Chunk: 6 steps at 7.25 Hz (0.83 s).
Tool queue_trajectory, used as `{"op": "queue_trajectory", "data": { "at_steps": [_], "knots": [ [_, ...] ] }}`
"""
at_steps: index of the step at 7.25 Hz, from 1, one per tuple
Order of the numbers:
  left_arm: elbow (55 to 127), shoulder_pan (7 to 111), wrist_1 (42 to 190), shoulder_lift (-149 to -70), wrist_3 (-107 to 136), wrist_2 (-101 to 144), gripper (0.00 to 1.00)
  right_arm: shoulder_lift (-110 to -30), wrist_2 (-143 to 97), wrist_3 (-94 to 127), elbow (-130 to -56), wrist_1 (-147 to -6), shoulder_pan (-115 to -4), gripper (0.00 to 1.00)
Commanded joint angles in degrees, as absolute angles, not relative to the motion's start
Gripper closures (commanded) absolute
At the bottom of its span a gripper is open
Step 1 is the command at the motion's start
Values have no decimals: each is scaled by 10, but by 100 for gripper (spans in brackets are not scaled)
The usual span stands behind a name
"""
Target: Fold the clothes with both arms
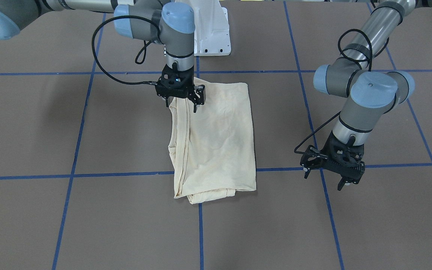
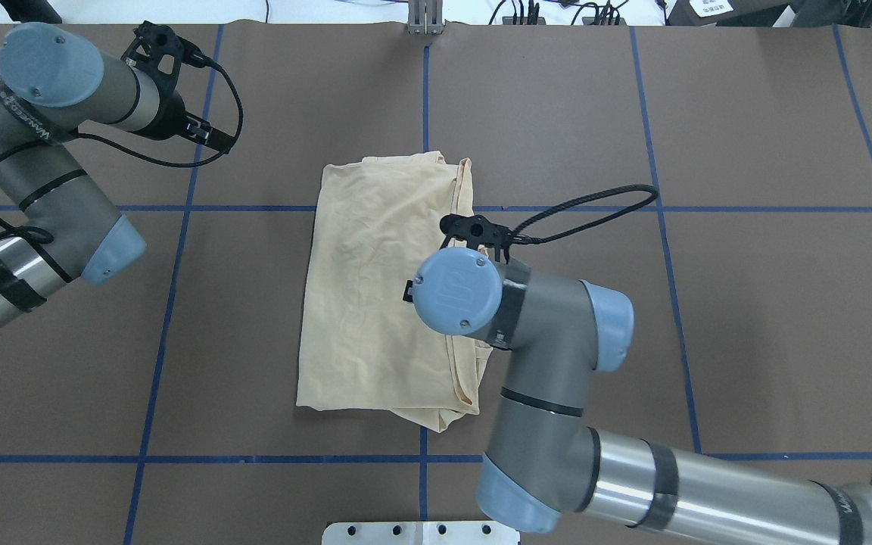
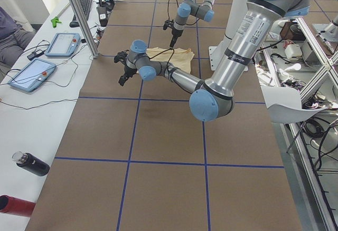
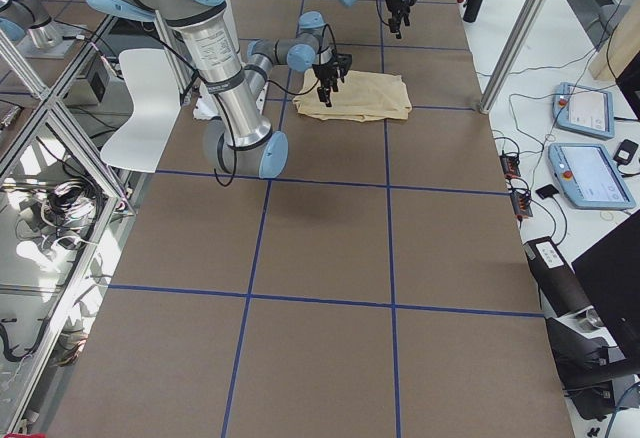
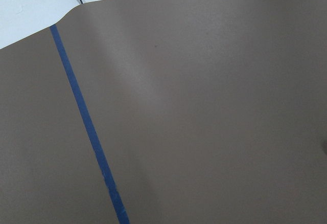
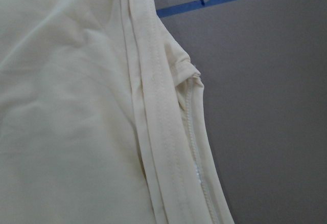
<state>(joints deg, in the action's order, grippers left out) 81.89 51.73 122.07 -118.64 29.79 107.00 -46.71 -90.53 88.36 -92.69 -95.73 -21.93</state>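
Note:
The pale cream-yellow shirt [image 1: 216,138] lies folded into a tall rectangle at the table's middle, and its print is hidden. It also shows in the overhead view [image 2: 375,288] and fills the right wrist view [image 6: 76,106], where its doubled hem edge runs down the frame. My right gripper [image 1: 182,105] is open and empty, fingers pointing down, just over the shirt's edge near the corner closest to the robot base. In the overhead view the right wrist [image 2: 457,291] hides it. My left gripper [image 1: 324,180] is open and empty, above bare table beside the shirt. The left wrist view shows only table.
The brown table [image 1: 126,210] is marked into squares by blue tape lines [image 1: 118,174]. The white pedestal base [image 1: 210,33] stands at the robot's side. Off the table edge lie two tablets [image 3: 63,44] and a dark bottle [image 3: 31,165].

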Motion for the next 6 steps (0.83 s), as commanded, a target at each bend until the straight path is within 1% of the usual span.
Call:
{"op": "queue_trajectory", "data": {
  "at_steps": [1, 6],
  "knots": [
    [823, 517, 1221, -1185, 298, 1076, 0, -424, -919, 820, -845, -983, -235, 0],
    [825, 516, 1220, -1185, 298, 1077, 0, -413, -916, 802, -824, -996, -237, 0]
  ]
}}
